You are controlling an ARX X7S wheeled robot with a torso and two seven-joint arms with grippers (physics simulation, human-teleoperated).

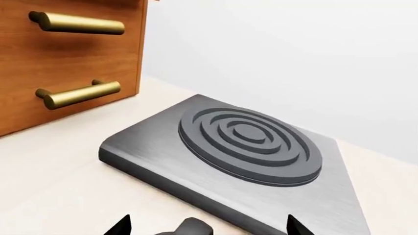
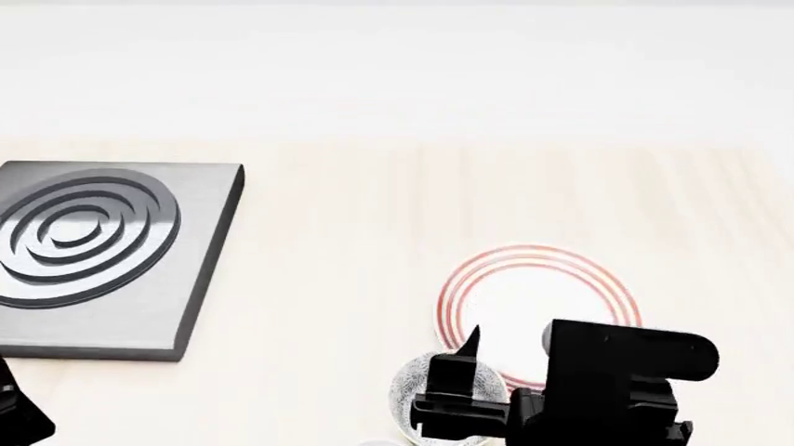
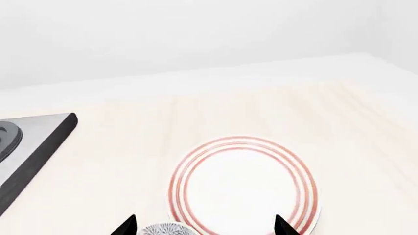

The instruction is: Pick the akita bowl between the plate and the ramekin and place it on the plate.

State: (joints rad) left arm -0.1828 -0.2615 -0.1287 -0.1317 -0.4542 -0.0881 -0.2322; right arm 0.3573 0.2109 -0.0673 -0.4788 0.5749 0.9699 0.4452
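Right claw (image 2: 469, 372), fingers spread and grasping nothing, above the akita bowl (image 2: 429, 390) near the worktop's (image 2: 348, 242) front edge, just beside the plate (image 2: 536, 297). Left claw (image 1: 205, 226) spread, empty, near the hob (image 1: 248, 161).

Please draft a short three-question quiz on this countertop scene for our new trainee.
1. True or false: the akita bowl already rests on the plate.
2. Which object lies at the head view's left? A) a toaster B) the grey burner slab C) a sink
3. Fill in: the plate's rim rings are ____.

Key: 1. False; the bowl sits on the counter beside the plate, under the right gripper. 2. B. 3. Red.
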